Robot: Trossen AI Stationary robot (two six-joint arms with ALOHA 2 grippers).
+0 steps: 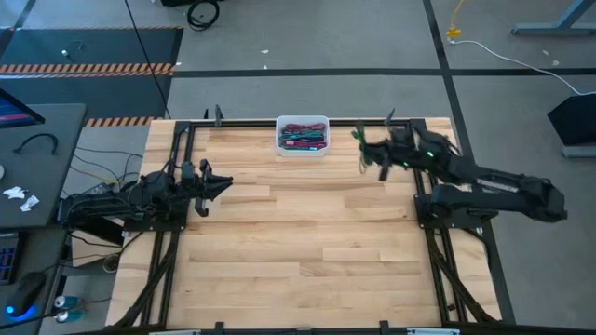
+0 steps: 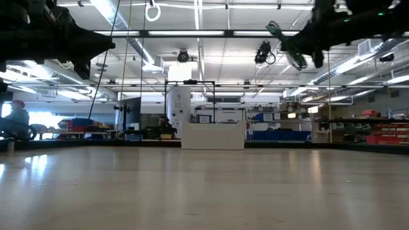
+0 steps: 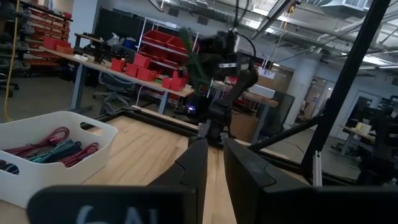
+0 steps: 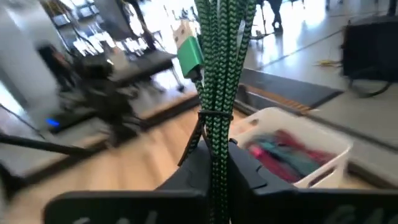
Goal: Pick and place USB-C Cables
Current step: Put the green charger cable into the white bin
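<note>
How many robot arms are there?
2: the left arm's gripper hovers above the wooden table's left side; the right arm's gripper holds a green braided USB-C cable beside the white bin.

I'm working in a robotics lab or industrial workshop, a large open hall. Long rows of ceiling strip lights [image 2: 211,33] overhead, with exposed ducting and beams. Shelving with red storage bins [image 3: 163,48] and workbenches [image 3: 124,73] along one side. More racks with blue bins [image 2: 281,134] at the far wall. Grey concrete floor [image 1: 307,37], hazard-striped tape [image 1: 88,68] beside a dark mat. My wooden table [image 1: 307,242] sits in a black frame.
</note>
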